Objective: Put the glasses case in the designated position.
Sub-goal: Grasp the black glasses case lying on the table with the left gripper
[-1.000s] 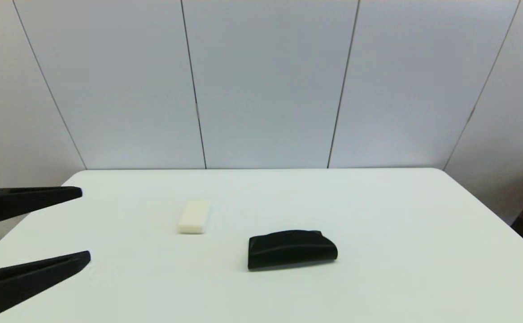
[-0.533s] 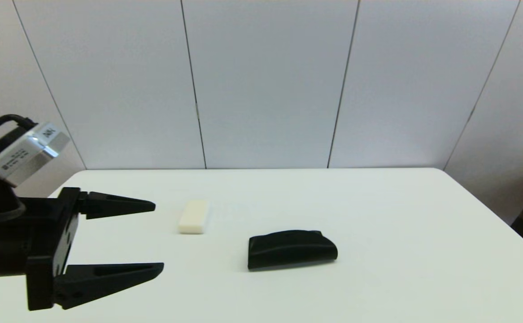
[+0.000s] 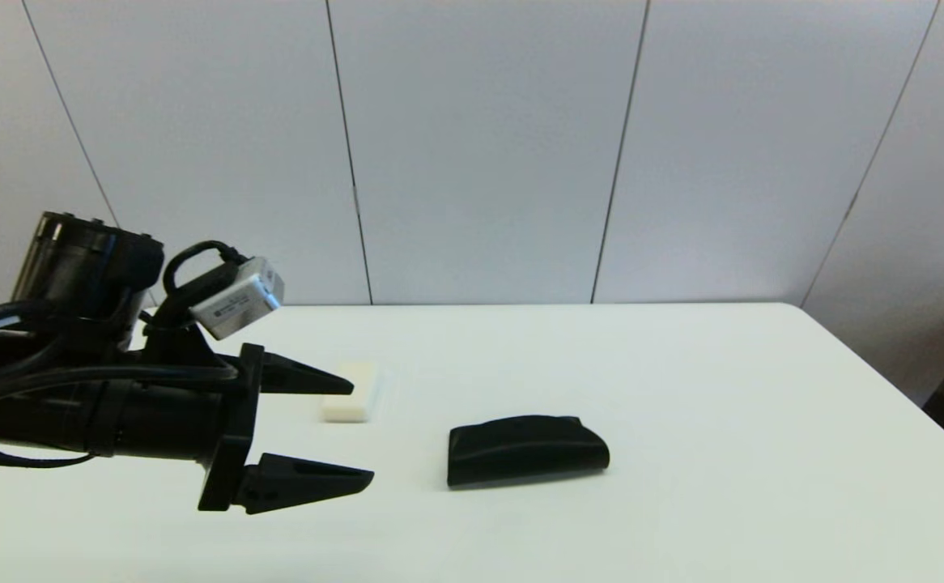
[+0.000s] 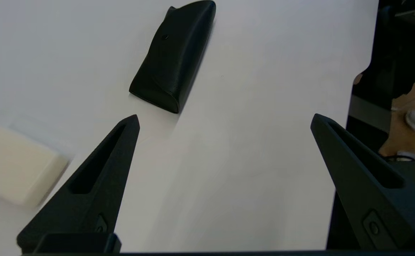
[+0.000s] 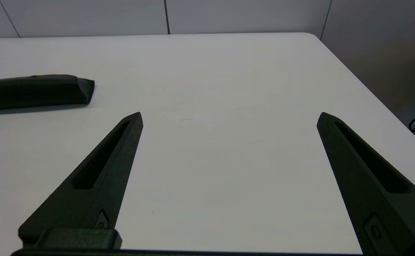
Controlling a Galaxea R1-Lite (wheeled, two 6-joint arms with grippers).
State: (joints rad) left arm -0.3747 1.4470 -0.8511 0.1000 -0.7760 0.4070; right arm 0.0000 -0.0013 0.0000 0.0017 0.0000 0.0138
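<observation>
Left tool (image 3: 363,433), with two long, tapered matte black fingers (image 4: 100,177) spread wide, holds nothing and hovers over the left side of the smooth white worktop (image 3: 723,389). Its far finger overlaps a small cream-white rectangular block (image 3: 352,397) in the head view. Just beyond lies the glasses case (image 3: 526,449), matte black, oblong, domed. Right tool (image 5: 229,117), equally wide and empty, hangs low over bare worktop to the case's right.

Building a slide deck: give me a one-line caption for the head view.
Left gripper, open, above the table, short of the glasses case, a cream block behind.
</observation>
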